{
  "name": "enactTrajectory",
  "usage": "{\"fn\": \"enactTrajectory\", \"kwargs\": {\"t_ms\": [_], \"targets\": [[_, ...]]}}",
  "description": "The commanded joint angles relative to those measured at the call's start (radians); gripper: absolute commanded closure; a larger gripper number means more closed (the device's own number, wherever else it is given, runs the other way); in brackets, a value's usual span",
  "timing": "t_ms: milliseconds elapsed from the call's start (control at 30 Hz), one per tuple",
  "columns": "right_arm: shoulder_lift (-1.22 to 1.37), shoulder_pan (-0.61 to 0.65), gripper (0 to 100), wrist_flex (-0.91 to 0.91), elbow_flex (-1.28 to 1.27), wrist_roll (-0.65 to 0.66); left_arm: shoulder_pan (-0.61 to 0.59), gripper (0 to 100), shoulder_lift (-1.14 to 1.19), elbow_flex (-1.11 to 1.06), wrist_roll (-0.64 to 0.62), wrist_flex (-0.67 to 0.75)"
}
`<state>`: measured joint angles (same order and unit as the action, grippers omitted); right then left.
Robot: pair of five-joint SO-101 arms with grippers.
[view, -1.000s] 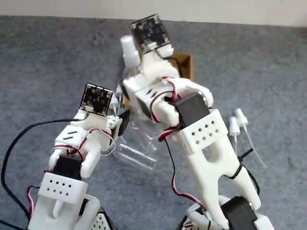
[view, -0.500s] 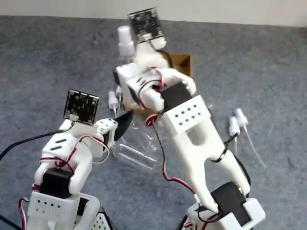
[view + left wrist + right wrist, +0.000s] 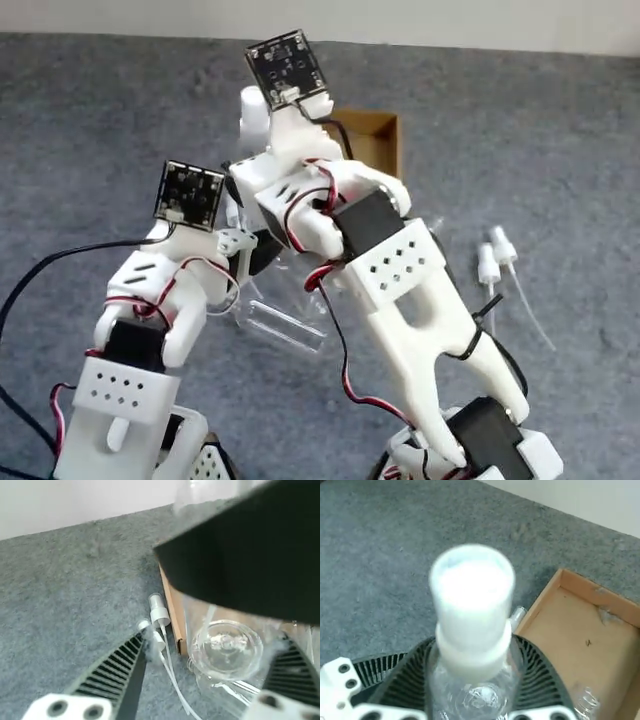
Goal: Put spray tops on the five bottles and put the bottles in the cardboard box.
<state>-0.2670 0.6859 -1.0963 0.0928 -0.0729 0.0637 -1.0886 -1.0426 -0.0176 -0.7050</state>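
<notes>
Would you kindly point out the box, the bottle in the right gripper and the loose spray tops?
box (image 3: 572,630): right wrist view, bare floor.
bottle (image 3: 471,600): right wrist view, its white top.
spray tops (image 3: 488,263): high view, head of one.

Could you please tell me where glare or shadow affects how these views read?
High view: soft, even light, faint shadows on the grey carpet. Left wrist view: bright glints on the round base of the clear plastic bottle. Right wrist view: the white spray cap glares nearly featureless.
</notes>
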Motion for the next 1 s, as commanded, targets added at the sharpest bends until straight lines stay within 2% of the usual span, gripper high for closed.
{"fn": "enactTrajectory", "kwargs": {"t_ms": [0,133,333,567,700,800,967], "targets": [[-0.065,-0.059,99.5,0.018,0.053,0.018,-0.041,71,-0.007,0.004,-0.003,0.023],[-0.024,-0.147,99.5,0.177,0.054,0.068,-0.042,71,-0.008,-0.004,0.0,0.021],[0.242,-0.242,99.5,0.407,0.065,0.078,-0.067,71,-0.008,-0.048,0.003,0.026],[0.498,-0.278,99.5,0.722,0.067,0.075,-0.13,71,-0.008,-0.051,0.003,0.026],[0.601,-0.275,99.5,0.889,0.067,0.078,-0.13,76,-0.008,-0.051,0.003,0.026],[0.662,-0.275,99.5,0.96,0.071,0.078,-0.13,77,-0.008,-0.051,0.003,0.026],[0.799,-0.28,99.5,0.94,0.232,0.078,-0.13,77,-0.008,-0.053,0.003,0.026]]}}
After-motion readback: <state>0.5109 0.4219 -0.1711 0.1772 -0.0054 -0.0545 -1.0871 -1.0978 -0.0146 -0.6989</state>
